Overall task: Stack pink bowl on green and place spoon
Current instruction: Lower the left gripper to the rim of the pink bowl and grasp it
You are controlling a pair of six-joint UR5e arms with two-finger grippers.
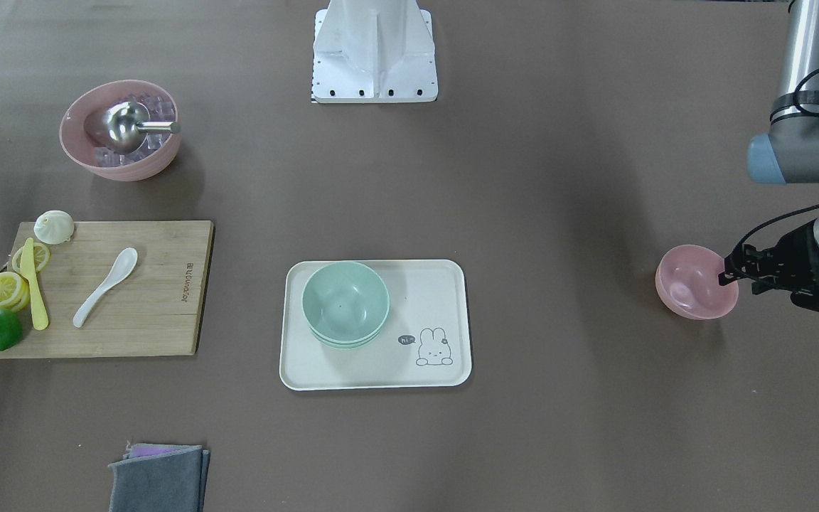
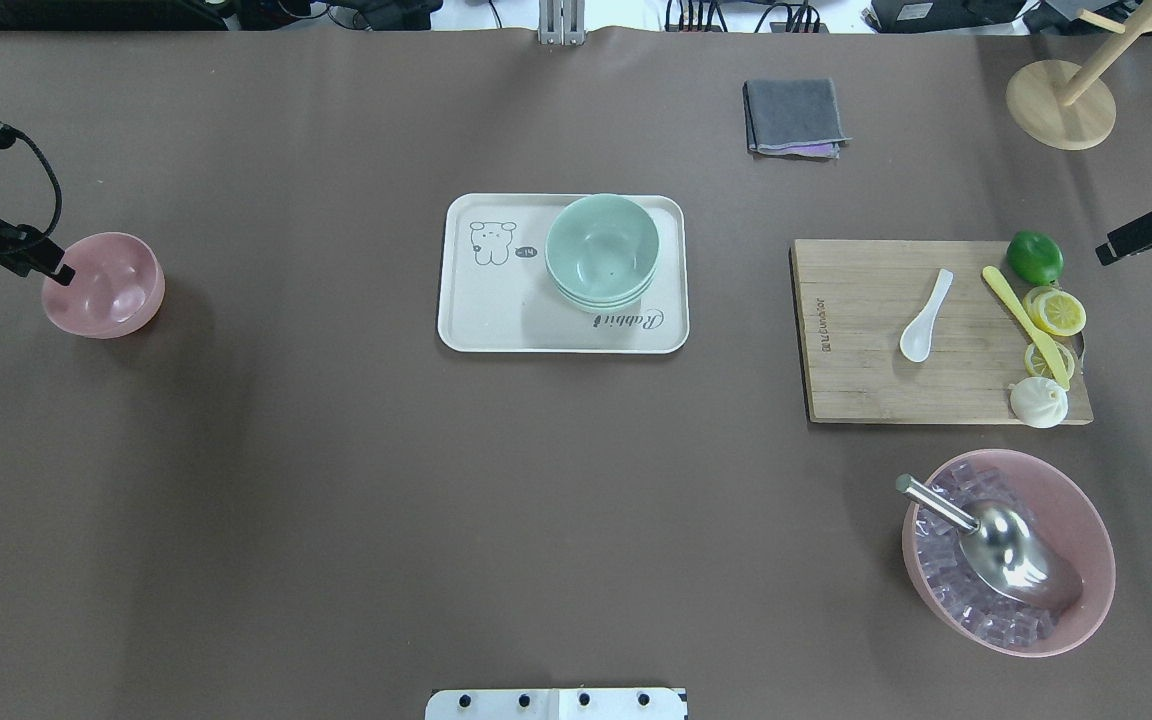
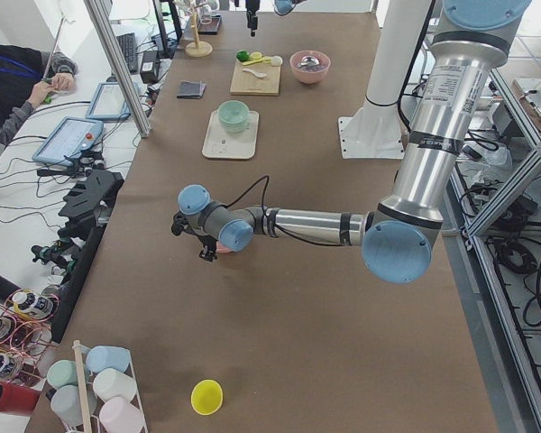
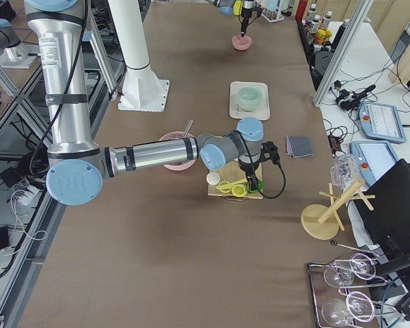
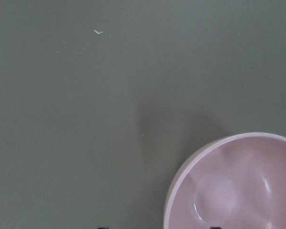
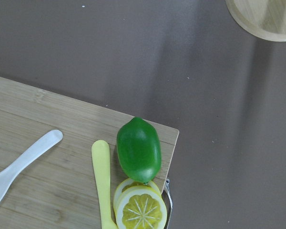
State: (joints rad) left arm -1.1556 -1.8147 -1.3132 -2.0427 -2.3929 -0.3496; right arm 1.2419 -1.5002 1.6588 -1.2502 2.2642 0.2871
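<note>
Gripper on the left arm [image 1: 729,274] spread, straddling rim of small pink plastic bowl [image 1: 694,284], well apart from cream rectangular tray [image 1: 445,284] bearing stacked mint-green bowls [image 1: 345,302]. White ceramic spoon [image 1: 105,286] flat on bamboo cutting board [image 1: 161,299]. Right gripper [image 2: 1111,248] near green lime [image 2: 1034,257]; spread or pinched, cannot tell.

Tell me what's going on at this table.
The left gripper is at the small pink bowl at the table's left end, its jaws set either side of the rim, not yet closed. The green bowls sit stacked on the rabbit tray mid-table. The white spoon lies on the cutting board, and the right gripper hangs near the lime.
</note>
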